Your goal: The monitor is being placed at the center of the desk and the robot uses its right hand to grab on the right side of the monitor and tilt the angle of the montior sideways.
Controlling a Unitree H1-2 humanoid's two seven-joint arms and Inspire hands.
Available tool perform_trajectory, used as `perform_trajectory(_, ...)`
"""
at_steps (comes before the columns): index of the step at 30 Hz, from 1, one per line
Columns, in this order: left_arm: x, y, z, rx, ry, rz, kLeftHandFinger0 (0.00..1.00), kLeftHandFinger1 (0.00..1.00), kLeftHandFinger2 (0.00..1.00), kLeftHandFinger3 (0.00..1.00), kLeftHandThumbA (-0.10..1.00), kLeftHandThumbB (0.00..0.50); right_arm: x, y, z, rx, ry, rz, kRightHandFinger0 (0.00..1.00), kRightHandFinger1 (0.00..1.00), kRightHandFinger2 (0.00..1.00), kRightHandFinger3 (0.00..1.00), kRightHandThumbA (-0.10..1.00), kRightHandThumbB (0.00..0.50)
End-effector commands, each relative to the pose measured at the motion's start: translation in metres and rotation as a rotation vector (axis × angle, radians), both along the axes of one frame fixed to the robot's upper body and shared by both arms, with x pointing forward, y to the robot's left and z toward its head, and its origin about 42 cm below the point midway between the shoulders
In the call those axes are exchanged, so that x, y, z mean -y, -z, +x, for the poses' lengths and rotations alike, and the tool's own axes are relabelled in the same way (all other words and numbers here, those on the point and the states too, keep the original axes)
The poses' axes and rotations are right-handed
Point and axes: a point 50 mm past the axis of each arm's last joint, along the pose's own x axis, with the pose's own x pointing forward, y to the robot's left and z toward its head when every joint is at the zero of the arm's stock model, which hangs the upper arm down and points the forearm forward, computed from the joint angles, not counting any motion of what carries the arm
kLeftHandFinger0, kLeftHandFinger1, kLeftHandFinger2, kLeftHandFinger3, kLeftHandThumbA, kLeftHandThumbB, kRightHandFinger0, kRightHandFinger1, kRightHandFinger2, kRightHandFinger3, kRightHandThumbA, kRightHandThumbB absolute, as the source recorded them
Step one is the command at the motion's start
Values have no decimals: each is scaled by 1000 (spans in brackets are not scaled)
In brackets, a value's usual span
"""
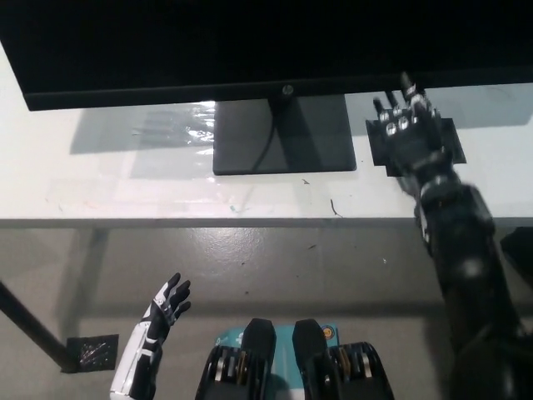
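Observation:
The black monitor fills the top of the head view, and its dark square stand base sits on the white desk. My black right hand is over the desk to the right of the base. Its fingers are apart and point up, with the tips at the monitor's lower edge right of the logo. It holds nothing. My white left hand rests open at the lower left, below the desk's front edge.
A flat black patch lies on the desk under my right hand. A shiny taped area is left of the stand. Grey floor lies below the desk, with a dark desk leg and a black floor marker.

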Motion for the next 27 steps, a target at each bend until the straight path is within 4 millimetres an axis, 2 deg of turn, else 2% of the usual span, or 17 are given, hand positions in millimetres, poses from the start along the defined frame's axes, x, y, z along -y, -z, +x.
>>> perform_trajectory(1,1,-10,7,66,23,0,1000,1000,1000,1000,1000,318,-14,-84,-70,481,-193,-136,1000,1000,1000,1000,1000,331)
perform_trajectory(2,1,-9,7,62,21,4,1000,1000,1000,1000,1000,328,-6,-84,-99,536,-175,-218,1000,1000,1000,1000,1000,356)
perform_trajectory(3,2,-7,7,58,19,9,1000,1000,1000,1000,1000,326,-1,-86,-145,621,-158,-332,1000,1000,1000,1000,1000,359)
perform_trajectory(5,2,-7,7,58,19,9,1000,1000,1000,1000,1000,327,-1,-86,-146,619,-158,-333,1000,1000,1000,1000,1000,357)
perform_trajectory(6,1,-8,7,59,21,11,1000,1000,1000,1000,1000,318,5,-89,-171,681,-141,-379,1000,1000,1000,1000,1000,390)
perform_trajectory(7,0,-8,9,61,24,15,1000,1000,1000,1000,1000,316,10,-95,-209,774,-122,-446,1000,1000,1000,1000,1000,403)
perform_trajectory(8,0,-8,9,61,23,12,1000,1000,1000,1000,1000,315,12,-99,-220,819,-104,-488,1000,1000,1000,1000,1000,401)
perform_trajectory(10,-1,-8,9,61,22,16,1000,1000,1000,1000,1000,309,13,-103,-234,863,-100,-519,1000,1000,1000,1000,1000,417)
perform_trajectory(12,-1,-8,9,61,22,16,1000,1000,1000,1000,1000,309,13,-103,-235,861,-100,-520,1000,1000,1000,1000,1000,419)
perform_trajectory(13,-1,-8,8,58,23,14,1000,1000,1000,1000,1000,318,15,-114,-270,987,-45,-593,1000,1000,1000,1000,1000,444)
perform_trajectory(14,-1,-8,7,59,21,18,1000,1000,1000,1000,1000,317,14,-123,-294,1091,24,-646,1000,1000,1000,1000,1000,447)
perform_trajectory(18,0,-7,7,57,22,18,1000,1000,1000,1000,1000,316,14,-124,-299,1101,34,-658,1000,1000,1000,1000,1000,448)
perform_trajectory(19,0,-7,7,56,29,26,1000,1000,1000,1000,1000,299,13,-133,-331,1165,60,-686,1000,1000,1000,1000,1000,425)
perform_trajectory(20,0,-7,7,55,33,31,1000,1000,1000,1000,1000,286,12,-139,-349,1174,59,-697,1000,1000,1000,1000,938,410)
perform_trajectory(21,0,-7,7,57,33,34,1000,1000,1000,1000,1000,285,10,-142,-359,1130,16,-686,1000,1000,1000,1000,836,450)
perform_trajectory(25,0,-8,8,59,36,30,1000,1000,1000,1000,1000,300,7,-138,-362,1133,32,-706,1000,1000,1000,1000,852,454)
perform_trajectory(27,-1,-8,8,60,42,21,1000,1000,1000,1000,1000,303,4,-110,-343,1139,103,-809,1000,1000,1000,1000,990,465)
